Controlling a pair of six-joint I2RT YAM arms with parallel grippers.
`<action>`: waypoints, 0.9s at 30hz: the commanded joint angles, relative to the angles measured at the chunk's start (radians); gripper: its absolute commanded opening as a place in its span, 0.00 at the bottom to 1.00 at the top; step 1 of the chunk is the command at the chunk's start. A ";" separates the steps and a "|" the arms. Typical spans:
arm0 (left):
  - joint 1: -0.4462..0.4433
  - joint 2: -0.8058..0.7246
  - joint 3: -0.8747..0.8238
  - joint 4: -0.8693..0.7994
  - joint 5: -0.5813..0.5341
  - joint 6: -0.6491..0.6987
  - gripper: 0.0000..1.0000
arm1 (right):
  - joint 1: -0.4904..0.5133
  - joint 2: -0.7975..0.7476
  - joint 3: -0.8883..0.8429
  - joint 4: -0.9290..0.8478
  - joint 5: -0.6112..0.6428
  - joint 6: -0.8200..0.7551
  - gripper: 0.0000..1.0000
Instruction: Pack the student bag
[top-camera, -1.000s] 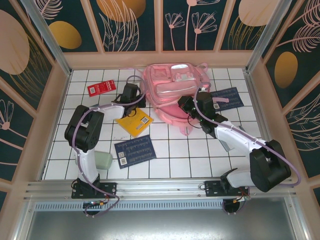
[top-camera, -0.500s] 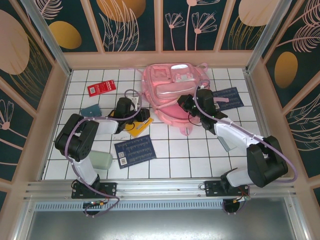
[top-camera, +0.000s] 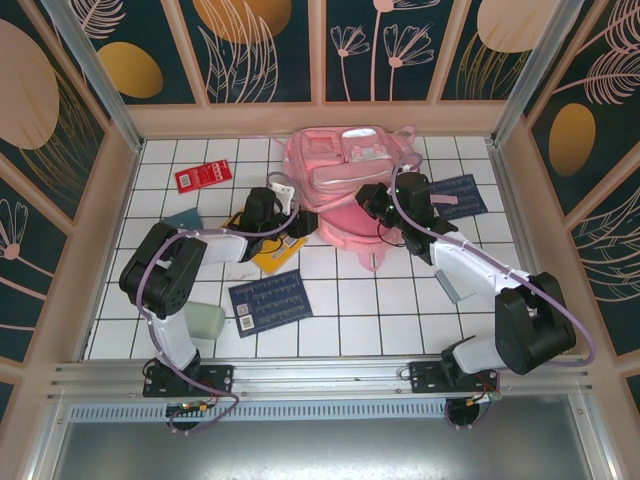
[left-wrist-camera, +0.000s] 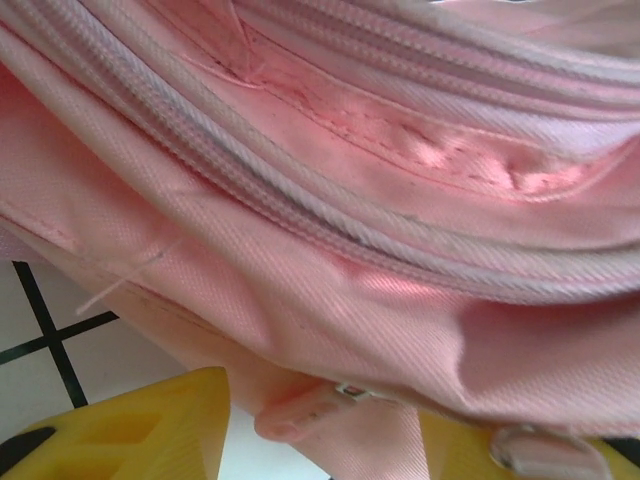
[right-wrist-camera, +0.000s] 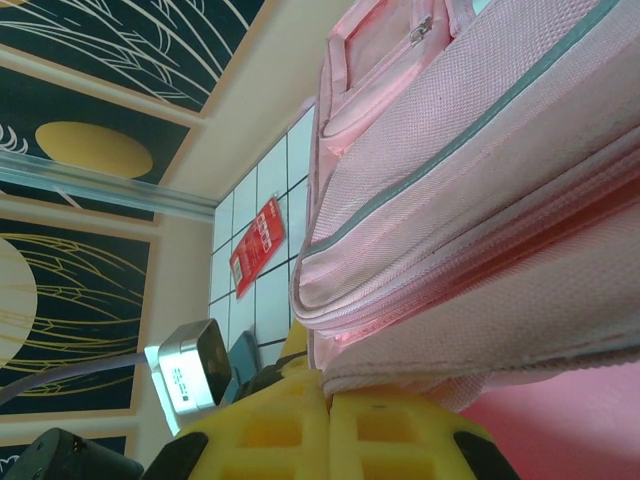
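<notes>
One big pink student bag (top-camera: 345, 175) sat at the far middle of the tiled table (top-camera: 400, 310). We had the right gripper (top-camera: 372, 205) closed, tips against the bag's near edge, and the left gripper (top-camera: 293, 222) at its left corner, jaws apart. Just beside that lay a yellow book (top-camera: 270, 258), with a dark blue booklet (top-camera: 270, 300) nearer the arm bases.

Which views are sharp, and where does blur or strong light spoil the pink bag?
Top external view: sharp and evenly lit, though the student bag looks washed pale on top. Left wrist view: very close, weave sharp at centre, yellow finger soft. Right wrist view: tilted picture, bag seams clear, lower right corner a blurred pink glow.
</notes>
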 joint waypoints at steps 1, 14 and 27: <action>-0.007 0.028 0.022 0.024 0.019 0.048 0.56 | -0.007 -0.010 0.050 0.058 -0.024 -0.021 0.00; -0.022 0.075 0.037 0.057 0.145 0.046 0.53 | -0.010 -0.005 0.052 0.059 -0.029 -0.011 0.00; -0.024 0.061 0.019 0.051 0.139 0.029 0.25 | -0.013 -0.013 0.044 0.057 -0.023 -0.011 0.00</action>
